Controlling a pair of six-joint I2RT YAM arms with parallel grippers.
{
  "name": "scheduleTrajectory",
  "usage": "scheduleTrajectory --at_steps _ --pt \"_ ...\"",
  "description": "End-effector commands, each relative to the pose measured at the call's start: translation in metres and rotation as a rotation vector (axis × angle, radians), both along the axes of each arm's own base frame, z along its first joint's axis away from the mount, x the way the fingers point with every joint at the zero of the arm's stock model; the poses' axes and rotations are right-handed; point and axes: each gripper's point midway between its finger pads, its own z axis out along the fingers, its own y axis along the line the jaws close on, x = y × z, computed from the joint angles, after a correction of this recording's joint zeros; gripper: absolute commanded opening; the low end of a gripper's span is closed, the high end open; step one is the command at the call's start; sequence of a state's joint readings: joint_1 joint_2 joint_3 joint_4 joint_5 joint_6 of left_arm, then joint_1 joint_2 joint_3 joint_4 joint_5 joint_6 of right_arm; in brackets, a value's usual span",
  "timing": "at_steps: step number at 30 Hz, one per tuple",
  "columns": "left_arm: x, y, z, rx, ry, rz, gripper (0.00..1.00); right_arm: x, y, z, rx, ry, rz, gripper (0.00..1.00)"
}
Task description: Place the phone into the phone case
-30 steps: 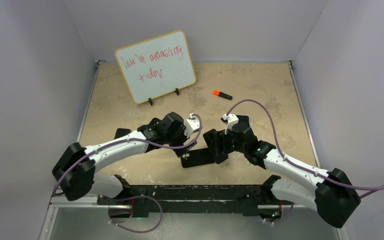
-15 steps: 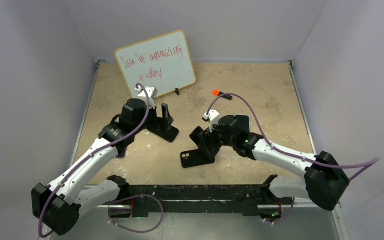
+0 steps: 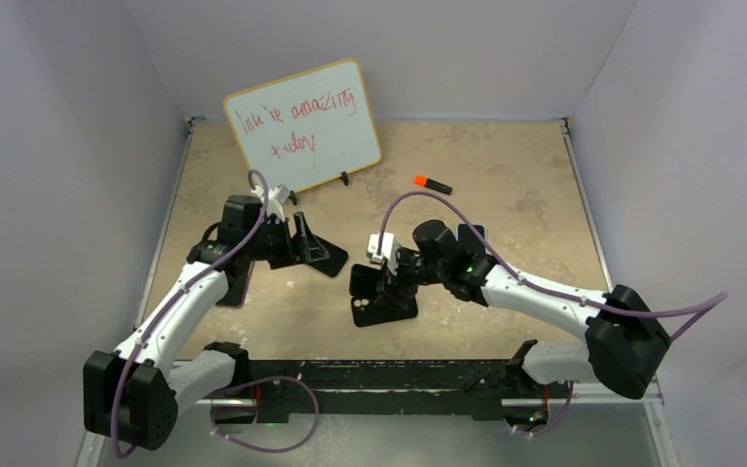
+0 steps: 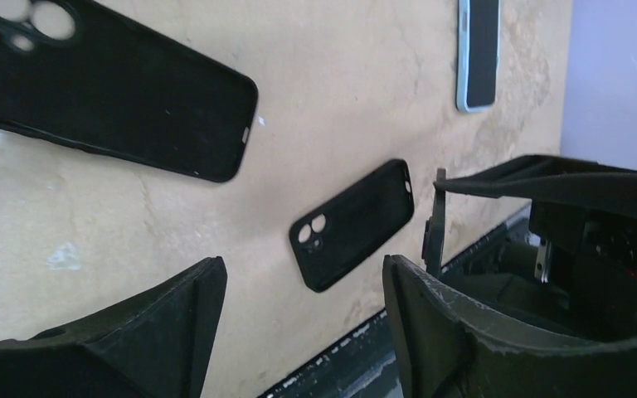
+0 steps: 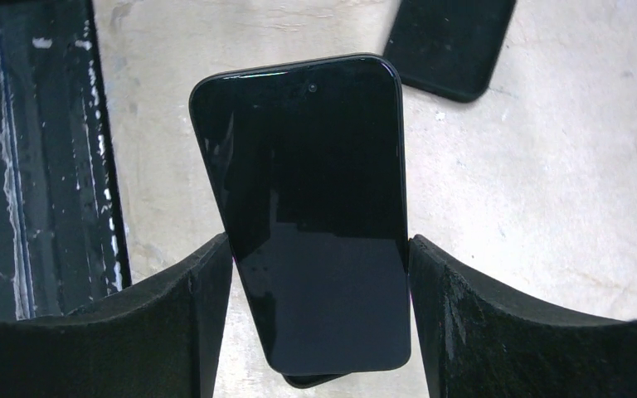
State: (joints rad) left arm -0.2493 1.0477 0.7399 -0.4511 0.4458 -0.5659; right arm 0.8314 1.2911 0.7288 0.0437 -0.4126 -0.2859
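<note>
Phone [image 5: 315, 207], glossy black w/ rounded corners, pinched at long edges betw. R fingers [image 5: 498, 332]. L fingers [image 4: 133, 332] spread wide, empty. Matte phone case [image 3: 389, 311] flat on worktop [image 3: 506, 195].

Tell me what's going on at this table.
The right gripper holds a black phone by its long edges, upright at the end of a black phone case that lies flat on the table. The phone is not seated in the case yet. The left gripper hangs open and empty off to the side, near a second black case.
</note>
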Motion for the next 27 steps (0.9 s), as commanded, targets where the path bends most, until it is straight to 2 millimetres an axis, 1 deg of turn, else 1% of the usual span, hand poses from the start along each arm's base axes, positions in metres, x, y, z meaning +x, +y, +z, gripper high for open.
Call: scheduleTrajectory --at_steps 1,4,7,11,16,21,27 --pt "-0.012 -0.019 0.002 -0.111 0.035 -0.106 0.70 -0.006 0.015 0.014 0.046 -0.120 0.198 0.34" --pt "-0.015 -0.018 -0.007 -0.105 0.050 -0.111 0.67 -0.006 0.015 0.007 0.021 -0.137 0.246 0.34" --pt "-0.016 -0.019 -0.009 -0.117 0.049 -0.112 0.66 -0.005 0.017 0.000 -0.004 -0.140 0.278 0.33" --pt "-0.017 -0.021 -0.014 -0.113 0.050 -0.140 0.63 -0.010 0.014 -0.013 -0.033 -0.117 0.311 0.34" --pt "-0.022 -0.021 -0.024 -0.106 0.082 -0.160 0.59 -0.009 0.014 -0.026 -0.056 -0.122 0.330 0.34" --pt "-0.026 -0.023 -0.030 -0.130 0.101 -0.157 0.57 -0.012 0.016 -0.034 -0.059 -0.101 0.353 0.34" --pt "-0.029 -0.024 -0.036 -0.134 0.121 -0.158 0.55 -0.011 0.012 -0.045 -0.096 -0.068 0.334 0.36"
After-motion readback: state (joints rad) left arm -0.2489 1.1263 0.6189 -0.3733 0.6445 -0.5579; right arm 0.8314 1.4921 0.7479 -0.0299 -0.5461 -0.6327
